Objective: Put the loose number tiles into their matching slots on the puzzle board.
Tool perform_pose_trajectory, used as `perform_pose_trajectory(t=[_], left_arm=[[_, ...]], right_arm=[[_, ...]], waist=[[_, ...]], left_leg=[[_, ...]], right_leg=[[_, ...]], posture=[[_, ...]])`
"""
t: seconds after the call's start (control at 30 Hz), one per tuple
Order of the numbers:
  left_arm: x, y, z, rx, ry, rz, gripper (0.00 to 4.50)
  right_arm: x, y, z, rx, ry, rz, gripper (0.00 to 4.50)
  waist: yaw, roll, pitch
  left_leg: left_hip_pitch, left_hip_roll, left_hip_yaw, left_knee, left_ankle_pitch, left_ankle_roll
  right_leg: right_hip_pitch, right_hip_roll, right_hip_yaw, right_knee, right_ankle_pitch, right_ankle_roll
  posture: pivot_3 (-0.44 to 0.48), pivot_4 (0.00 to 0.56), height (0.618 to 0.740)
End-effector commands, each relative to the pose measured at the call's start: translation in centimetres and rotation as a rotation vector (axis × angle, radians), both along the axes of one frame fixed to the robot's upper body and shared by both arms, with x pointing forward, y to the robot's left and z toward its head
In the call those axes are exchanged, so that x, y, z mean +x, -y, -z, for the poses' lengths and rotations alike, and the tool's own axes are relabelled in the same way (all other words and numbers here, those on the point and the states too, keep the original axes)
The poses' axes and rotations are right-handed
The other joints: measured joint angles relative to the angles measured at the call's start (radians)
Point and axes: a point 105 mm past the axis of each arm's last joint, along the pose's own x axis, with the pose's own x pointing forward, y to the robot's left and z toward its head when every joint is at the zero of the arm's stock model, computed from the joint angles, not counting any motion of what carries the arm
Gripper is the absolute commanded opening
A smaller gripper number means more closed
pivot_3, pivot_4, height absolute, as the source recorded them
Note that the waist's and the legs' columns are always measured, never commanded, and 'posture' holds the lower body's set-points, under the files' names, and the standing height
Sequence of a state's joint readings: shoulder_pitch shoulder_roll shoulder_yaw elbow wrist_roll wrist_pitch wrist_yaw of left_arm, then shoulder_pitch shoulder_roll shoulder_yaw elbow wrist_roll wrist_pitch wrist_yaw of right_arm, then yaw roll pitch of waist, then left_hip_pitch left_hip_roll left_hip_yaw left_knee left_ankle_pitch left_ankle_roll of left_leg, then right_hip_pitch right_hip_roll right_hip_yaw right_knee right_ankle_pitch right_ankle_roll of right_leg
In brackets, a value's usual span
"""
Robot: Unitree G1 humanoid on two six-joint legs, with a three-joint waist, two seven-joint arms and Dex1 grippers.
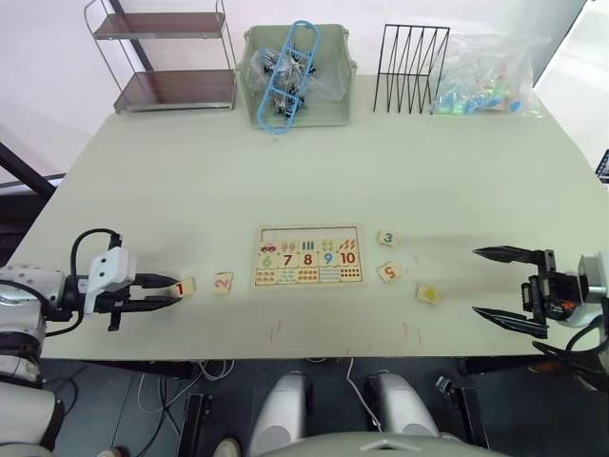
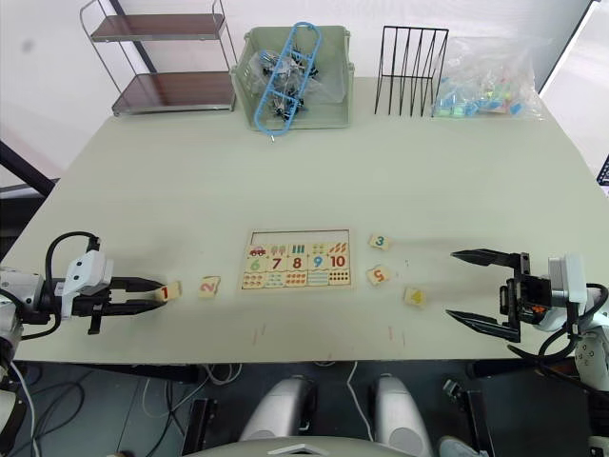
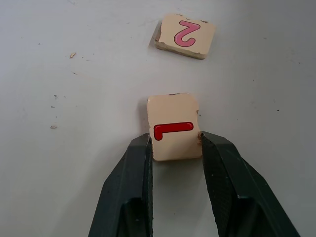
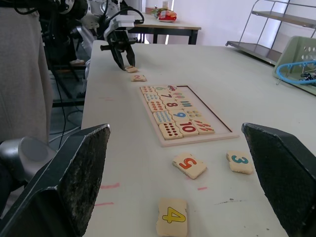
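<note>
The left gripper (image 3: 175, 148) has its black fingers squeezed on the small square pale-wood tile with a red 1 (image 3: 174, 127), at nine o'clock from the flat pale-wood puzzle board (image 1: 307, 257); the right gripper (image 1: 506, 286) has its fingers wide apart

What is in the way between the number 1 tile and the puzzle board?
The small pale-wood tile with a pink 2 lies on the table between the red 1 tile, gripped by the left gripper's fingers, and the flat pale-wood puzzle board.

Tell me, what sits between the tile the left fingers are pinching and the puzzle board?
One tile: the 2 tile lies between the 1 tile and the puzzle board, seen from the left eye view.
</note>
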State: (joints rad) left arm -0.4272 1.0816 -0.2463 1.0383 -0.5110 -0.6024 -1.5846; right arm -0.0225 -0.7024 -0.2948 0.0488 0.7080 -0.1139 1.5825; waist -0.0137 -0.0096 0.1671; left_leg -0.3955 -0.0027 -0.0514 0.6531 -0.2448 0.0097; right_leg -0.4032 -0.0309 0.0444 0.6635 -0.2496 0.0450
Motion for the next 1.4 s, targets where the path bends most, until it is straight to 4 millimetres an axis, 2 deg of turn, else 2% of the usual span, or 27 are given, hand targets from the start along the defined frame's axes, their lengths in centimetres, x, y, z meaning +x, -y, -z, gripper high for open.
perform_pose_trajectory(t=[0.03,0.13,0.27,0.43,0.57,0.73,0.9,1.03,1.23,1.4], left_arm=[[-0.3,-0.5,-0.4,0.015,-0.015,0.005,0.94],[-0.6,-0.8,-0.6,0.105,-0.010,0.056,0.94],[1.5,0.9,-3.7,-0.003,0.063,0.060,0.94],[2.0,2.5,-5.6,-0.031,0.043,0.109,0.94],[3.4,4.0,-7.9,-0.044,0.057,0.132,0.94],[4.4,5.5,-9.5,-0.063,0.043,0.156,0.94],[6.1,7.1,-10.1,-0.058,0.036,0.164,0.94],[7.8,8.2,-9.9,0.035,0.075,0.151,0.94],[9.1,10.9,-10.0,0.067,0.038,0.182,0.94],[9.7,11.5,-9.6,0.121,0.013,0.196,0.94]], right_arm=[[-0.1,0.5,-0.7,0.008,0.043,0.019,4.50],[-0.2,0.5,-0.6,0.009,0.042,0.021,4.50],[-0.3,0.6,-0.3,0.011,0.038,0.024,4.50],[-0.4,0.1,-0.1,0.021,0.034,0.020,4.50],[-0.3,0.1,0.0,0.029,0.032,0.021,4.50],[-0.4,0.0,0.1,0.038,0.037,0.036,4.50],[-0.6,0.1,0.4,0.069,0.041,0.091,4.50],[-0.9,0.2,0.7,0.073,0.049,0.115,4.50],[-1.2,0.1,0.9,0.079,0.060,0.135,4.50],[-1.1,-0.2,0.6,0.083,0.073,0.143,4.50]], waist=[[0.000,0.000,0.000],[0.000,0.000,0.000],[0.001,0.000,0.000],[-0.001,0.000,0.000],[0.000,0.000,0.000],[-0.002,-0.001,0.000],[0.000,-0.001,0.000],[0.000,-0.001,0.001],[-0.002,-0.002,0.001],[-0.004,-0.002,0.001]], left_leg=[[0.000,0.000,0.000,0.000,0.000,0.000],[0.000,0.000,0.000,0.000,0.000,0.000],[-0.001,0.000,0.000,0.000,0.000,0.000],[-0.001,0.000,0.000,0.001,0.000,0.000],[-0.001,0.000,0.000,0.001,0.000,0.000],[-0.001,0.000,0.000,0.001,0.000,0.000],[-0.001,-0.001,0.000,0.001,0.000,0.000],[-0.001,-0.003,0.000,0.002,0.000,0.000],[-0.002,-0.003,-0.001,0.002,0.000,0.000],[-0.001,-0.003,0.000,0.002,0.000,0.000]], right_leg=[[0.000,0.000,0.000,0.000,0.000,0.000],[0.000,0.000,0.000,0.000,0.000,0.000],[0.000,0.000,0.000,0.000,0.000,0.000],[0.000,0.000,0.000,0.000,0.000,0.000],[0.000,0.001,0.000,0.000,0.000,0.000],[0.000,0.002,0.000,0.000,0.000,0.000],[0.000,0.002,0.000,0.001,0.000,0.000],[0.000,0.002,0.000,0.001,0.000,0.000],[0.000,0.003,0.000,0.001,0.000,0.000],[0.000,0.003,0.001,0.001,0.000,0.000]], posture=[[0.000,0.150,0.739],[0.000,0.150,0.739],[0.000,0.150,0.739],[0.000,0.150,0.739],[0.000,0.150,0.739],[0.000,0.150,0.739],[0.000,0.150,0.739],[0.000,0.150,0.739],[0.000,0.150,0.739],[0.000,0.150,0.739]])
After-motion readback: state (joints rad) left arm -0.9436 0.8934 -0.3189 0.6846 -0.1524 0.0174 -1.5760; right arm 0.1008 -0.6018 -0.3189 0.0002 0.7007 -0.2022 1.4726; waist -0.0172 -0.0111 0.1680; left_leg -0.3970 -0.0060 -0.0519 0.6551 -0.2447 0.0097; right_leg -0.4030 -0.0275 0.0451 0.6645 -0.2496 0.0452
